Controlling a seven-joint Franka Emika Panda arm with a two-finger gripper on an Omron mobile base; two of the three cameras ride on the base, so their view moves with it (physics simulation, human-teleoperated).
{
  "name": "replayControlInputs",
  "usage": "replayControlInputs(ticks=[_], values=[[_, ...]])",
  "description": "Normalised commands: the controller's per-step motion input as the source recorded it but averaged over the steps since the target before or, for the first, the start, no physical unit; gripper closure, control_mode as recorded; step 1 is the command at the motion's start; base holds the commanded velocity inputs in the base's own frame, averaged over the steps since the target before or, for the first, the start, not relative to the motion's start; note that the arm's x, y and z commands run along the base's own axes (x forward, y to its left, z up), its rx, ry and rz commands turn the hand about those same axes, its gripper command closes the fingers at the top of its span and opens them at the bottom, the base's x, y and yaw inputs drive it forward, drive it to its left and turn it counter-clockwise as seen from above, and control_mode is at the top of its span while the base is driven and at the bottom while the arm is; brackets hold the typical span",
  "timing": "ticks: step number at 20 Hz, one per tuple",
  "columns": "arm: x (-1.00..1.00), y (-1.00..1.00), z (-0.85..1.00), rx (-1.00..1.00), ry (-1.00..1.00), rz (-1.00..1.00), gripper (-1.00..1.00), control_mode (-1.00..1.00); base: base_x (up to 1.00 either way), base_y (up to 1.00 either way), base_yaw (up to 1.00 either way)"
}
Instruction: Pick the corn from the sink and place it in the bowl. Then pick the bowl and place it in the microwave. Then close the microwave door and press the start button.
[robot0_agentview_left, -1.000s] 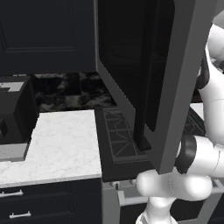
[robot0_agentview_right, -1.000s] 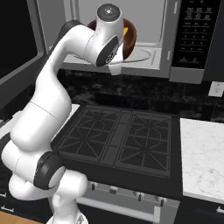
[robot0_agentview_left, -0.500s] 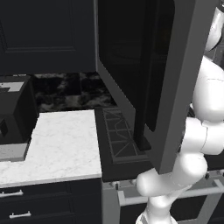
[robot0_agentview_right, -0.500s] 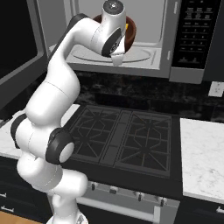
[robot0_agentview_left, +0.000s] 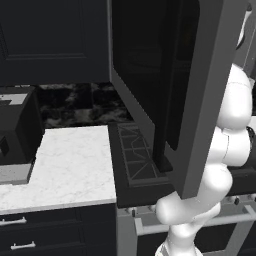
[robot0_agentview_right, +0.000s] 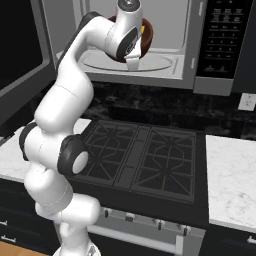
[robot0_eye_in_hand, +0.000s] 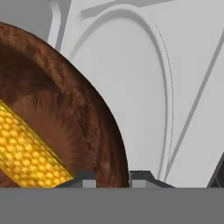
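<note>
Hand view: one corn (robot0_eye_in_hand: 30, 153) cob lies inside one reddish-brown bowl (robot0_eye_in_hand: 87, 113), its long axis running diagonally from the left edge of the frame down toward the bottom centre, the visible end pointing lower right. The bowl fills the left half of the frame; its rim passes between the two dark tips at the bottom, so the tool (robot0_eye_in_hand: 113, 179) is clamped on the bowl's rim. Right of the bowl is the pale round turntable (robot0_eye_in_hand: 144, 87) of the microwave.

In the right base view the bowl (robot0_agentview_right: 145, 41) sits in the upper centre of the frame, inside the one microwave (robot0_agentview_right: 200, 75), partly hidden by the white arm. The microwave door (robot0_agentview_right: 25, 55) stands swung open at upper left. Below lies one black cooktop (robot0_agentview_right: 145, 160), with marble tabletop (robot0_agentview_right: 232, 175) at right.

In the left base view the open microwave door (robot0_agentview_left: 200, 90) fills the upper right, with the tabletop (robot0_agentview_left: 65, 170) at lower left.
</note>
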Motion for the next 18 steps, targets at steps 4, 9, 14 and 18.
replayControlInputs(ticks=[4,9,14,18], values=[[0.0,0.01,0.0,0.0,0.0,0.0,1.0,-1.0,0.0,0.0,0.0],[0.0,0.0,-0.06,0.0,0.0,0.0,1.0,-1.0,0.0,0.0,0.0],[0.0,0.0,-0.21,0.0,0.0,0.0,1.0,-1.0,0.0,0.0,0.0],[0.0,0.0,-0.21,0.0,0.0,0.0,1.0,-1.0,0.0,0.0,0.0]])
